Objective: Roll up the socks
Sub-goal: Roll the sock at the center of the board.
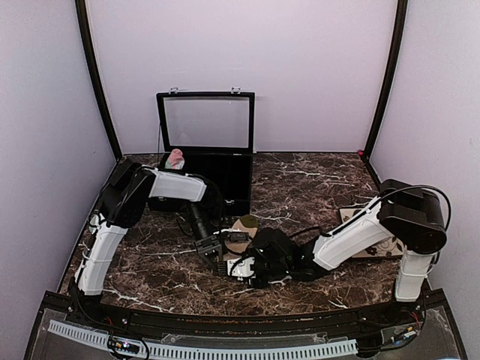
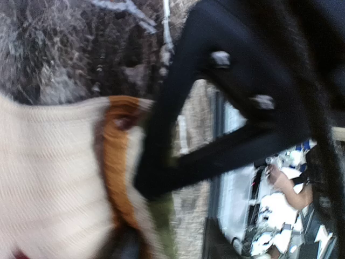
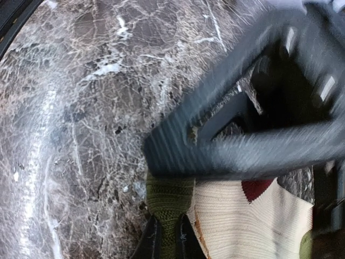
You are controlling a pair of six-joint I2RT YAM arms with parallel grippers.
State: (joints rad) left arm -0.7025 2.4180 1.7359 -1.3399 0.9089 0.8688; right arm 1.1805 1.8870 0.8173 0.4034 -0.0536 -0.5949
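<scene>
I see right gripper pinching olive end of tan sock, left gripper just beside, blurred, can't tell its jaws, pink sock in box at 11 o'clock

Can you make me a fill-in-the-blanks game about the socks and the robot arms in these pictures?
1. The pink socks lie inside the black ____ at the back.
2. Its lid stands ____.
3. The right gripper is shut on the tan sock at its ____ tip.
4. The tabletop looks like dark ____.

Missing words: box; open; green; marble.
</scene>
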